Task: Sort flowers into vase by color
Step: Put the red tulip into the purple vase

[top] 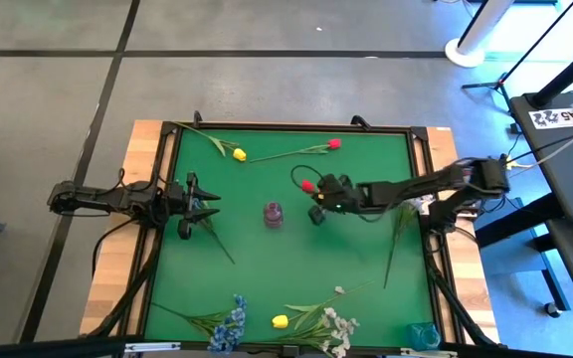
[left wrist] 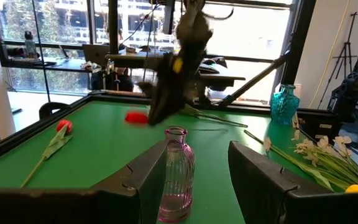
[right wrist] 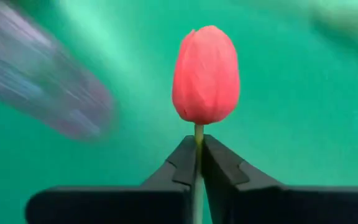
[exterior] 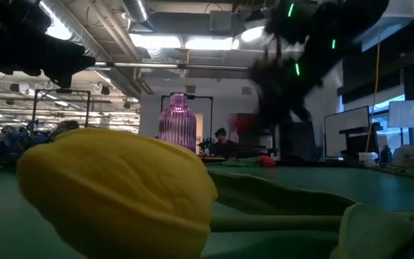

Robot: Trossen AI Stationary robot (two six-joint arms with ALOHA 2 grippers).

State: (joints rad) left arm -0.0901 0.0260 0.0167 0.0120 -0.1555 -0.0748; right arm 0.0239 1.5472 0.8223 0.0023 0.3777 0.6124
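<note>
My right gripper [top: 318,191] hovers just right of the pink ribbed vase [top: 273,214], shut on a red tulip [top: 308,185]. The right wrist view shows its bud [right wrist: 205,74] standing beyond the shut fingers. My left gripper [top: 207,207] waits open at the mat's left side. It points at the vase [left wrist: 176,174], which stands upright on its base. A red tulip [top: 333,144] and a yellow one [top: 239,154] lie flat near the far edge. A blue spray [top: 232,323], a yellow tulip [top: 280,321] and white sprays [top: 336,328] lie along the near edge. My right gripper pinches the red tulip's thin stem [right wrist: 198,132] just below the bud, between its two fingertips. The bud sticks out past the fingertips and is lifted clear of the mat. The rest of the stem [top: 296,174] runs back between the fingers.
A teal vase [top: 426,335] stands at the near right corner. A bare green stem [top: 219,241] lies close by my left gripper, another leafy one [top: 396,239] at the right. The mat [top: 267,268] is framed by a raised black rail [top: 286,127].
</note>
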